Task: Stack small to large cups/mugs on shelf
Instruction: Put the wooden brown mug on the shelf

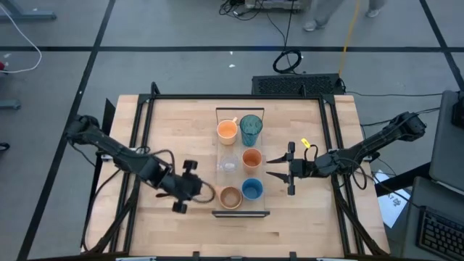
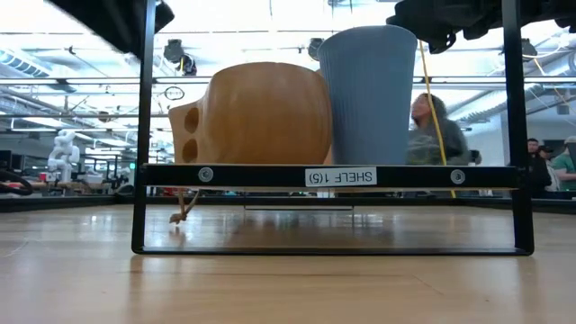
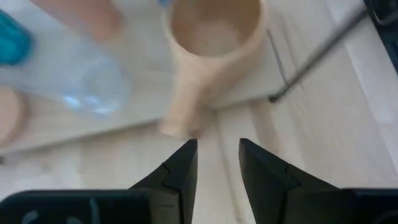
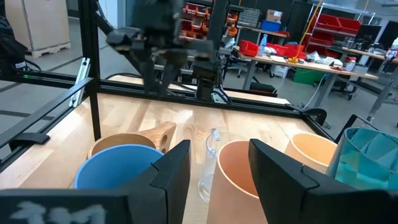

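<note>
High view: six cups stand empty on the shelf (image 1: 240, 212), mid-tabletop (image 1: 174, 123). Left pincer (image 1: 183, 187) spread beside the wooden mug (image 1: 230, 197). Right pincer (image 1: 290, 168) spread beside the small orange cup (image 1: 251, 159).

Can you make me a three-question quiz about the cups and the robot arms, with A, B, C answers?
1. Where is the blue cup?
A. beside the wooden mug on the shelf
B. on the floor
C. in an end effector

2. How many cups and mugs are on the shelf?
A. three
B. six
C. nine

3. What is the left end effector doing?
A. squeezing the tumbler
B. open, empty, facing the wooden mug's handle
C. lying upside down

Answers:
1 A, the high view shows them side by side.
2 B, two columns of three.
3 B, a bare gap shows between its fingers.
</note>
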Motion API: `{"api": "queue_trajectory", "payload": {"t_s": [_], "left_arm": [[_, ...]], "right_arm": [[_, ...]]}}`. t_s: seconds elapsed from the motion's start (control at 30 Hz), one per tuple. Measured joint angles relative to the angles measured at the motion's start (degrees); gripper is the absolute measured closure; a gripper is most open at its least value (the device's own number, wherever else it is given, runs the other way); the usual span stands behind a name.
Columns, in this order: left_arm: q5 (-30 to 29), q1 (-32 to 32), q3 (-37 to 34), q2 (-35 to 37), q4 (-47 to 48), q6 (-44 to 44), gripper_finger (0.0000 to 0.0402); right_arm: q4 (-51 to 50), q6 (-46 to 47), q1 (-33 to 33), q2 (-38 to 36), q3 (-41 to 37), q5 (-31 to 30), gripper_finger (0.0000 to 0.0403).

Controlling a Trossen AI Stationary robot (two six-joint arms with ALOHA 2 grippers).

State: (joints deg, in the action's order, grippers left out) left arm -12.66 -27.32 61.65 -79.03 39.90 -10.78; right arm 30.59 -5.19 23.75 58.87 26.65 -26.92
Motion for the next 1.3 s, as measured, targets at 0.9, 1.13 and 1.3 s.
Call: {"api": "queue_trajectory", "payload": {"t_s": [0.9,1.13,1.3], "left_arm": [[-4.1,-0.7,-18.5,-0.6,-29.5,-3.3,0.0393],[-4.0,1.2,-18.5,-0.6,-31.4,0.2,0.0398],[-4.0,3.0,-18.5,-0.6,-31.2,1.9,0.0394]], "right_arm": [[0.2,-0.6,0.0,0.0,0.0,0.0,0.0251],[0.0,-0.6,0.0,0.0,0.0,0.0,0.0251],[0.0,-0.6,0.0,0.0,0.0,0.0,0.0251]]}}
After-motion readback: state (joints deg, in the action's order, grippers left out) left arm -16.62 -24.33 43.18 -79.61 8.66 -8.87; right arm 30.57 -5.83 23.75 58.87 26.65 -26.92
